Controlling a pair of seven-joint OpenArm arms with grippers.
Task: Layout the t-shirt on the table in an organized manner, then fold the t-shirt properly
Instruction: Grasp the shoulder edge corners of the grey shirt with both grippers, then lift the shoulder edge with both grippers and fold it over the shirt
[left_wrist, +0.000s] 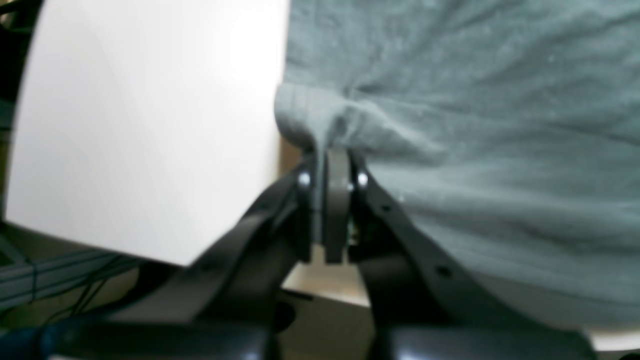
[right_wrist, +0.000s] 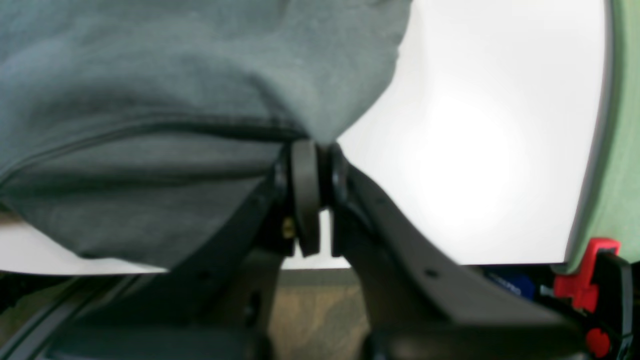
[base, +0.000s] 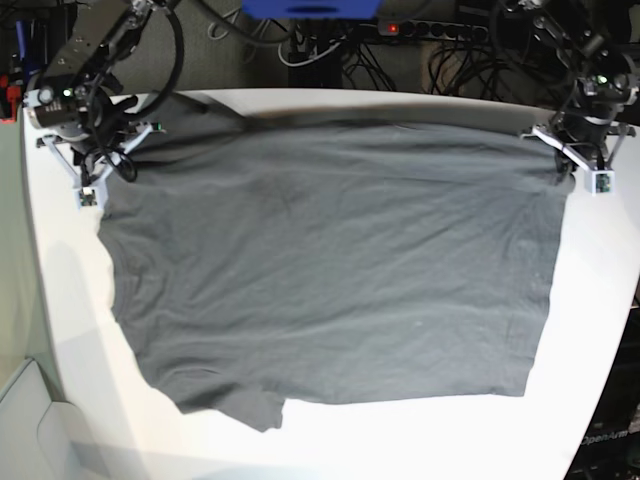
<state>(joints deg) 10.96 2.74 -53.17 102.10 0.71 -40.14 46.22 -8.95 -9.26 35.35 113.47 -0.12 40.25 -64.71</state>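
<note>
The dark grey t-shirt (base: 330, 270) lies spread across the white table (base: 70, 300), wrinkled, with one sleeve poking out at the near left. My left gripper (left_wrist: 332, 152) is shut on a bunched fold of the t-shirt (left_wrist: 475, 125) at its edge; in the base view the left gripper (base: 560, 160) sits at the shirt's far right corner. My right gripper (right_wrist: 314, 145) is shut on the shoulder of the t-shirt (right_wrist: 175, 75), and in the base view this right gripper (base: 115, 165) holds the far left corner. Both held corners are lifted slightly off the table (right_wrist: 475, 150).
Black cables and a power strip (base: 440, 30) run behind the table's far edge. A pale green surface (right_wrist: 620, 125) borders the table on one side, with a red clamp (right_wrist: 585, 280) at its corner. Bare white tabletop (left_wrist: 140, 125) surrounds the shirt.
</note>
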